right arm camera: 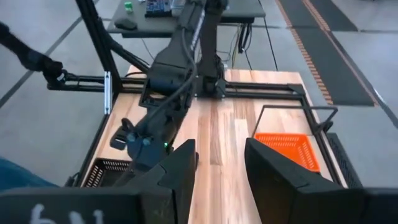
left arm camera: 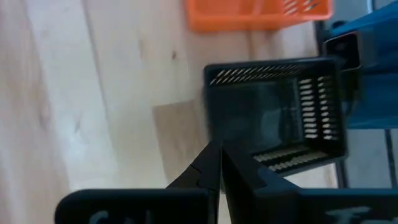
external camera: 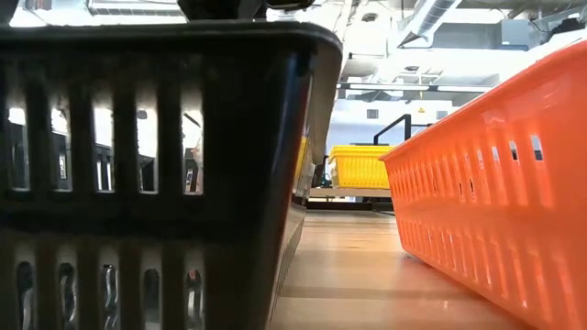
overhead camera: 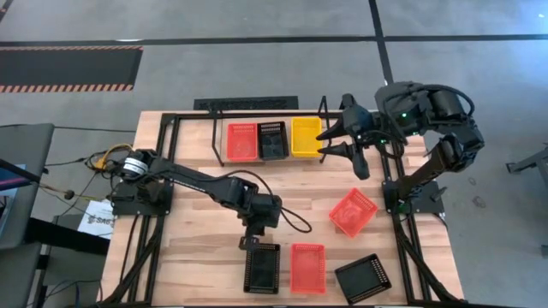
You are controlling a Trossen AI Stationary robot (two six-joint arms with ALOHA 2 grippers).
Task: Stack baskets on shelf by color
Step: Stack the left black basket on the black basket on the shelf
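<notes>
Little can be read here. In the high view, at the left edge, a white sheet of paper point(overhead camera: 97, 216) beside the left arm's base carries dark print, too small to make out. In the left wrist view, pale raised marks point(left arm camera: 111, 218) run along the bottom edge on the dark gripper body, cut off and unreadable. Similar pale marks point(right arm camera: 51, 216) sit at the lower left of the right wrist view, also unreadable.

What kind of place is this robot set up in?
Probably a lab or industrial workshop: a bare grey concrete floor with hazard-striped matting, exposed ceiling ducts, and a framed wooden worktable carrying both arms.
</notes>
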